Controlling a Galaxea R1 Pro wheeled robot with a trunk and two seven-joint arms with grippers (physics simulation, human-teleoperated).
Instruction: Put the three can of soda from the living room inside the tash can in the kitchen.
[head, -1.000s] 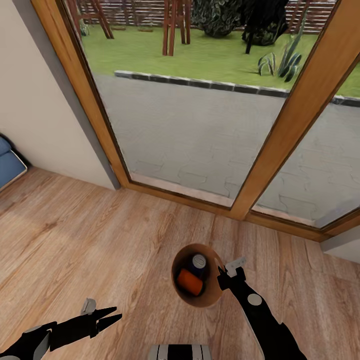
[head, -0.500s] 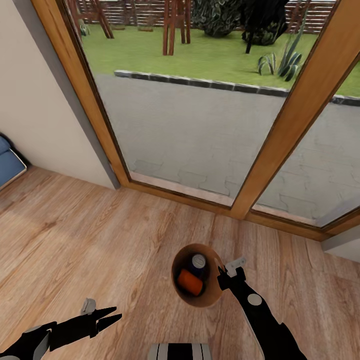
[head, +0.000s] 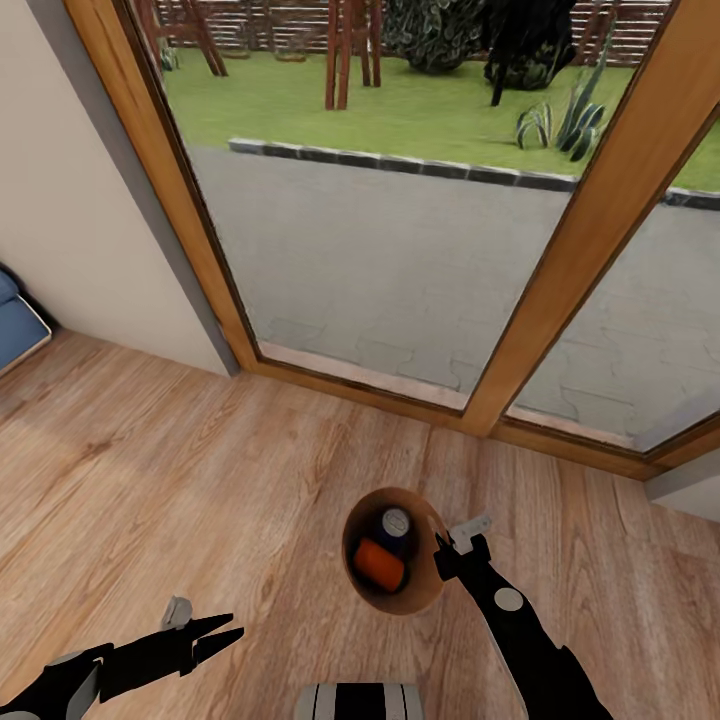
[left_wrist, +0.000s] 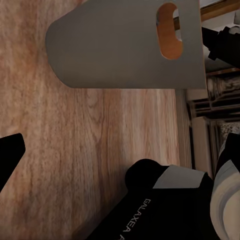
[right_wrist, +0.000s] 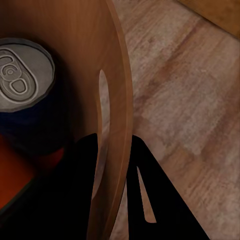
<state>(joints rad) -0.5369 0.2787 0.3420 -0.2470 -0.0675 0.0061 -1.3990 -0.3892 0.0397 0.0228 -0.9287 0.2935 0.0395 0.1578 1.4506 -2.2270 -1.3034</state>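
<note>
Pinching the wall of the round tapered bin, white-grey outside and brown inside, with the black fingers of the right gripper, one inside the rim, one outside. Holding the bin above the light wood plank floor, in front of the wood-framed glass doors. Carrying a dark blue can with a silver top upright and a bright orange can beside it. Reaching forward from lower right. Hanging low at left, the left gripper, its fingers wide open and holding nothing.
</note>
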